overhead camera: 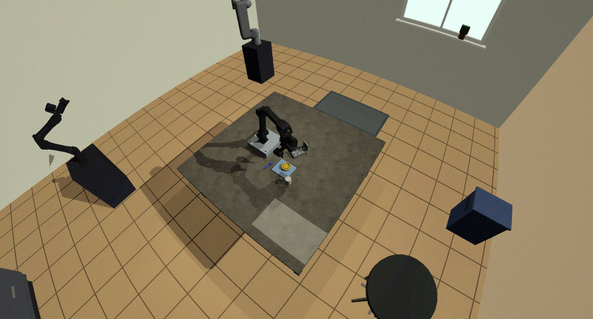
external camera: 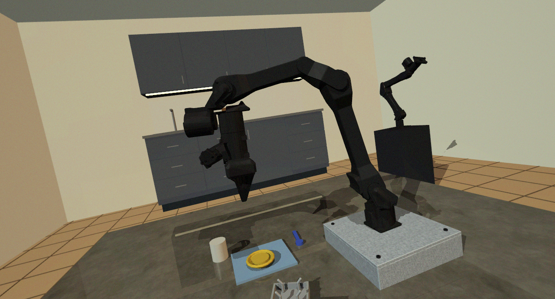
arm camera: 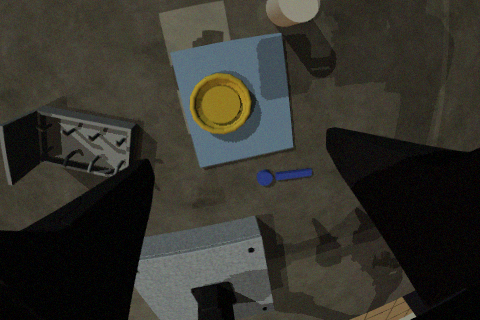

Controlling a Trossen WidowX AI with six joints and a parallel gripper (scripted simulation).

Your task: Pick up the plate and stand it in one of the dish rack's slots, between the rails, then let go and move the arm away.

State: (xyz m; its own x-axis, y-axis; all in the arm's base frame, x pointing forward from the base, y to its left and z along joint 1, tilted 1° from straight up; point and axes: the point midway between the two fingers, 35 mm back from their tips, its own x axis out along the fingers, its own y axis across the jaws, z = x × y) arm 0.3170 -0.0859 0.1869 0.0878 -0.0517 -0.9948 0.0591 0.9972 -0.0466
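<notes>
Wrist view: yellow plate (overhead camera: pixel 285 166) (external camera: pixel 260 258) (arm camera: pixel 220 103) lies flat on a light blue board (overhead camera: pixel 275 169) (external camera: pixel 288 255) (arm camera: pixel 275 135), left of frame centre. White cylinder (overhead camera: pixel 287 180) (external camera: pixel 218 249) (arm camera: pixel 299 1) upright just off the board's upper right corner. Blue spoon-like piece (overhead camera: pixel 268 165) (external camera: pixel 297 238) (arm camera: pixel 294 174) just below the board. Dish rack (overhead camera: pixel 299 152) (external camera: pixel 274 291) (arm camera: pixel 90 121) at left, near the left finger; tall panel at its far left end, prongs along both long sides, no plate in it. Pale base block (overhead camera: pixel 271 151) (external camera: pixel 421 260) (arm camera: pixel 200 245) at bottom.

Edges: plate rim wholly within the board, nothing touching it from above. Bare tabletop (overhead camera: pixel 331 159) (external camera: pixel 128 258) (arm camera: pixel 165 180) shows between board and rack. Exterior view: gripper (external camera: pixel 243 200) (arm camera: pixel 240 152) hangs above the tabletop, fingers pointing down, well apart, nothing between them.
</notes>
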